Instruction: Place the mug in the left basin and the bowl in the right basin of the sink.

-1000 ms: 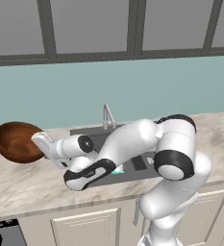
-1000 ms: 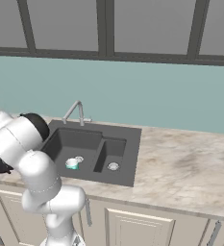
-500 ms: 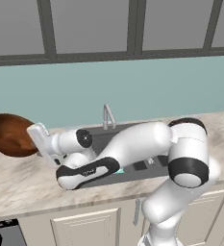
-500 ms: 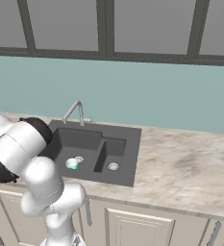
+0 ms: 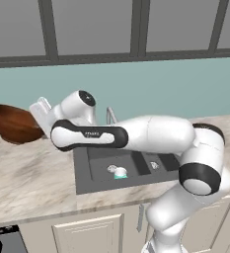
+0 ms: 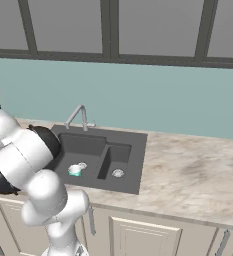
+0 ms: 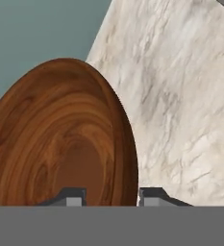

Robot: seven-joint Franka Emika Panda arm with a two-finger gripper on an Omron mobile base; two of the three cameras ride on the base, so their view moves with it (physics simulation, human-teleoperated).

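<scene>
The glossy reddish-brown bowl hangs tilted above the surface, its rim pinched by the end effector on the arm stretched left.

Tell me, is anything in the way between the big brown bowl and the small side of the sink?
Nothing visible blocks it. The gripper holds the bowl by its rim, up above the counter left of the sink. The right basin is empty; the mug sits in the left basin.
</scene>
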